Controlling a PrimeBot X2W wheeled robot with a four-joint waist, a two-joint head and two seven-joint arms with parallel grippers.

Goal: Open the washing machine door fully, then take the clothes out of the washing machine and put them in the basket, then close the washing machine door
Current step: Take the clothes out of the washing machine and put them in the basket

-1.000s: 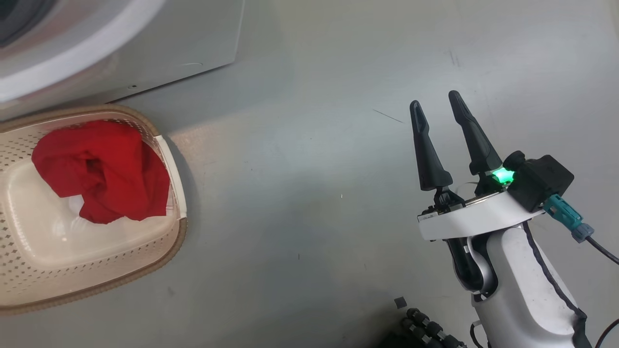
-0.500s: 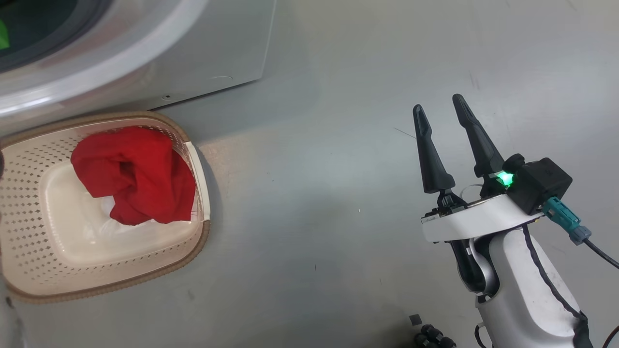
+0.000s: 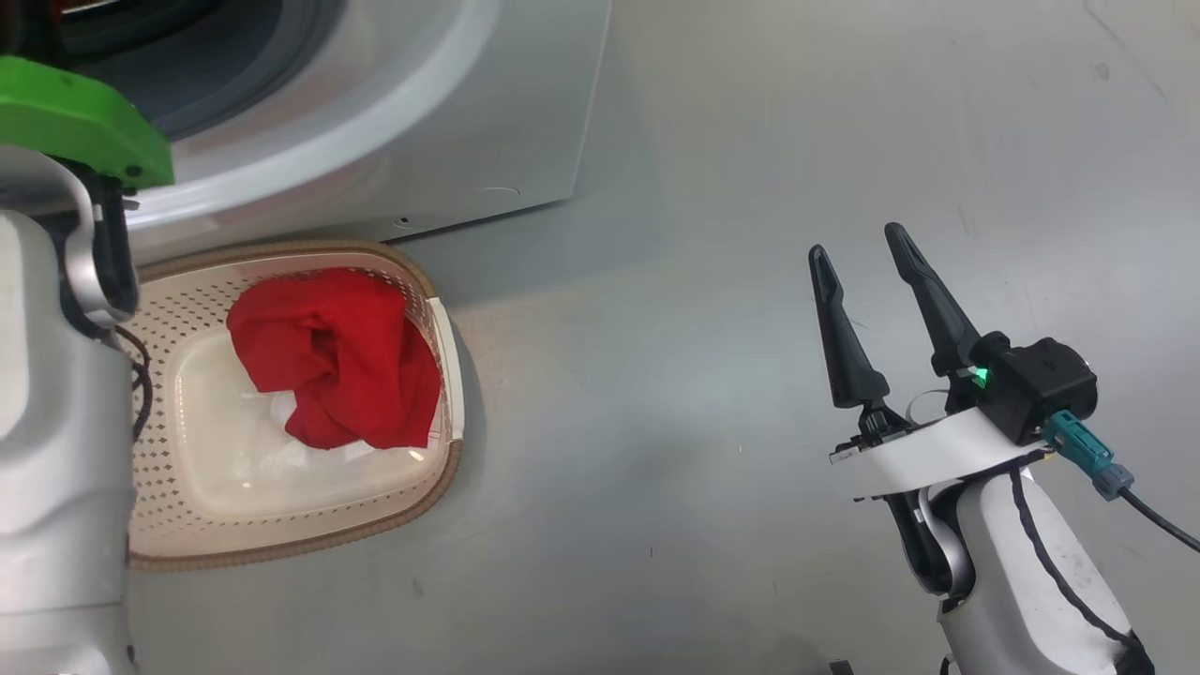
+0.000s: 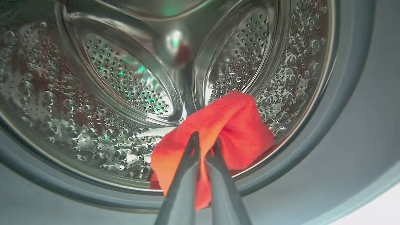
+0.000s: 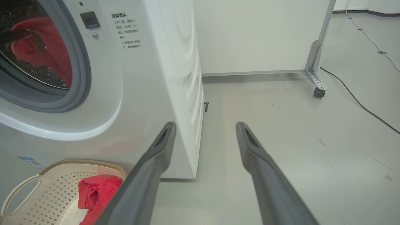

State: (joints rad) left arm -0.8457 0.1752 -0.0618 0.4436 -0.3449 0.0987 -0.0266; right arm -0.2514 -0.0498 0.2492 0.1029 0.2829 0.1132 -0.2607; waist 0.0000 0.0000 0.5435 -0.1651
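Since a second ago the head camera is turning left, bringing the pale left forearm [image 3: 56, 441] into its view. Inside the drum [image 4: 125, 81], a red garment [image 4: 231, 125] is bunching around the left jaws, which are pinching its fold, pressed together. A second red garment [image 3: 337, 366] is lying in the basket [image 3: 281, 548], well left of the right jaws, which are hanging spread and empty above the floor [image 3: 750, 141]. Behind the basket the washing machine [image 3: 506, 112] is standing.

Grey floor [image 5: 281, 140], white wall [image 5: 250, 37], castored metal leg [image 5: 313, 62], trailing black cable [image 5: 359, 105].
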